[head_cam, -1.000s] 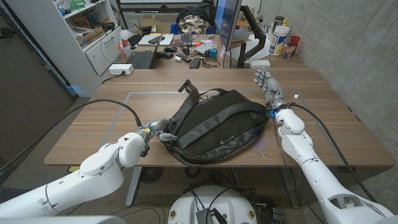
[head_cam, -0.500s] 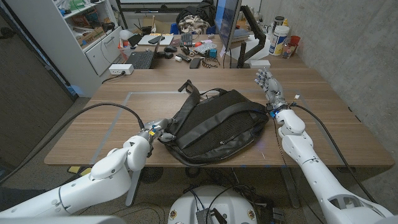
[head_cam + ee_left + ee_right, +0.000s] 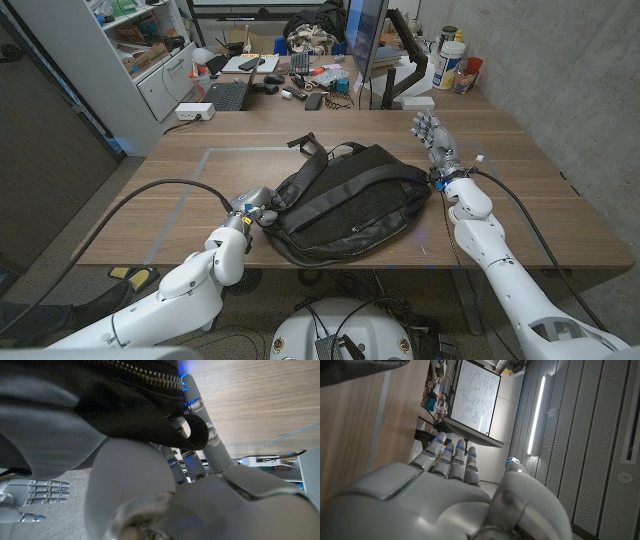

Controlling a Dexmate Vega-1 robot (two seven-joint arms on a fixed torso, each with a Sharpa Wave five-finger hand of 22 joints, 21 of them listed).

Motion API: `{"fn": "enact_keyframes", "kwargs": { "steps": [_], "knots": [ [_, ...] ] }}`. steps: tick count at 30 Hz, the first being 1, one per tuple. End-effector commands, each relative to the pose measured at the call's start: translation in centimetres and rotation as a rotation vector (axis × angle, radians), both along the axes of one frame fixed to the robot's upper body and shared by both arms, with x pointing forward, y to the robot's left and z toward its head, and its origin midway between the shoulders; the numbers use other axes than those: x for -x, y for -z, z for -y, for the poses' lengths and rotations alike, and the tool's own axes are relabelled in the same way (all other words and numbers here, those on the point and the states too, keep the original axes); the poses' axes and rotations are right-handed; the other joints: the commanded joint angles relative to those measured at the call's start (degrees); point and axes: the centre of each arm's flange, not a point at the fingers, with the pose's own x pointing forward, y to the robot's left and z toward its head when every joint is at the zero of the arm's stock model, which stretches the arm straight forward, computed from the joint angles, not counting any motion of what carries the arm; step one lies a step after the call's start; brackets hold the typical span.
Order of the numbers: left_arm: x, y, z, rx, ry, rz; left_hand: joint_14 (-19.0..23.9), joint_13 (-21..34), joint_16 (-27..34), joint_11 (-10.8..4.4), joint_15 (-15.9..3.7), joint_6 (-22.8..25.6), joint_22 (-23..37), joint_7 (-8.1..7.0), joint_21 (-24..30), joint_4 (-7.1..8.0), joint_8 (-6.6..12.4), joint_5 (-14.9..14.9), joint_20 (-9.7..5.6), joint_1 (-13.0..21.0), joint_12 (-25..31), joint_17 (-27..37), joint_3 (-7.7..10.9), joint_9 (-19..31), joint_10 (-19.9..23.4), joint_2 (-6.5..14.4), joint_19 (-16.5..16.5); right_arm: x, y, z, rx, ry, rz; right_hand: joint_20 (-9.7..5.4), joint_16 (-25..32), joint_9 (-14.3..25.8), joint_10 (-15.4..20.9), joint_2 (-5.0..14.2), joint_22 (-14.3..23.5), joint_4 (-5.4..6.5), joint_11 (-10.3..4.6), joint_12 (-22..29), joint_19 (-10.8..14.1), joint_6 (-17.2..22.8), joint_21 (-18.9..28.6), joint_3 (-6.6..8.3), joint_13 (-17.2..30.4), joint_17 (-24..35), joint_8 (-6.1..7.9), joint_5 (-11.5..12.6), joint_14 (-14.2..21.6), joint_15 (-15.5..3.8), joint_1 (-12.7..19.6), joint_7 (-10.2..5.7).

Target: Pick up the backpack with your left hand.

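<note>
2 arms come in from the near edge of the wooden table (image 3: 560,215), and the black backpack (image 3: 350,200) lies flat on it about in the middle, slightly toward the near side, straps trailing off to the far left. Left hand (image 3: 255,212) is right up against the backpack's near-left corner; in the left wrist view its fingers (image 3: 200,425) reach up under the bag and a black fabric loop (image 3: 196,435) sits around one of them, next to the zipper (image 3: 150,375), so it looks hooked into the bag, though I can't tell how firm that hold is. Right hand (image 3: 432,138) stands just off the backpack's far-right edge, fingers straight and close together, holding nothing, pointing to the far side; the right wrist view shows the same straight fingers (image 3: 452,457) with a whiteboard (image 3: 477,397) beyond them. Nothing sits between the left hand and the bag. Past the table's far edge it's pretty cluttered: a second desk with a keyboard (image 3: 227,95), a white power strip (image 3: 194,111), a monitor (image 3: 366,40) seen nearly edge-on, a dark bag (image 3: 315,25), and some bottles and containers (image 3: 452,62) at the far right. White shelving unit (image 3: 140,55) stands at the far left, and a grey wall (image 3: 590,90) runs along the right.
</note>
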Motion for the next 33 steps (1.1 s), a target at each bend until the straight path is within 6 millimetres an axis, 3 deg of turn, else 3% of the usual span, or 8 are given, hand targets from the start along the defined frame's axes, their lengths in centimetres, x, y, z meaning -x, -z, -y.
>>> {"fn": "enact_keyframes", "kwargs": {
  "steps": [1,12,22,33],
  "knots": [
    [-0.3,0.8,0.3,0.098,-0.005,0.091,11.0,1.9,2.9,-0.1,-8.91,5.4,0.3,2.2,0.8,0.26,1.54,1.4,-2.16,3.3,1.7,10.6,1.24,-1.1,3.3,1.6,1.1,0.3,0.2,0.4,-0.01,-0.002,0.005,0.17,0.0,0.3,0.5,0.18,0.1,-0.34,-0.16,0.1,0.1,0.7,-0.3,0.17,0.1,0.2,0.03,0.2,0.7,-0.05,-0.3,-0.24],
    [-0.8,0.5,-0.1,0.243,0.032,0.153,12.3,3.1,1.8,0.23,-9.27,6.3,0.2,2.52,1.4,0.44,1.55,2.9,-3.43,2.9,1.4,10.9,2.25,-2.0,3.0,0.7,1.7,0.4,0.5,0.5,-0.011,0.002,-0.002,0.16,0.0,0.3,0.6,0.23,0.1,-0.35,-0.19,0.1,0.2,0.8,-0.5,0.14,0.1,0.2,0.02,0.2,0.8,-0.03,-0.4,-0.33],
    [-1.7,-1.2,-0.4,0.343,0.097,0.231,11.7,4.0,0.6,0.11,-9.31,6.3,0.1,2.79,1.2,0.5,1.83,4.1,-3.44,2.7,1.7,11.3,3.01,-1.7,3.3,0.3,1.2,0.5,0.4,0.4,-0.012,0.007,0.004,0.16,0.0,0.3,0.7,0.31,0.1,-0.37,-0.01,0.1,0.2,0.8,-0.7,0.14,0.1,0.2,0.02,0.2,0.9,-0.06,-0.5,-0.3],
    [-3.1,-3.9,0.0,0.473,0.197,0.317,14.4,4.8,-0.4,0.27,-9.72,7.2,0.0,2.67,1.1,0.84,2.14,6.2,-3.96,1.2,2.1,11.1,4.17,-2.1,5.1,-0.7,0.7,0.7,0.3,0.3,-0.022,0.012,0.016,-0.09,0.0,0.3,0.7,0.41,0.2,-0.43,0.05,0.1,0.3,0.9,-0.9,0.14,0.1,0.1,0.01,0.2,0.9,-0.18,-0.5,-0.27]
  ]
}}
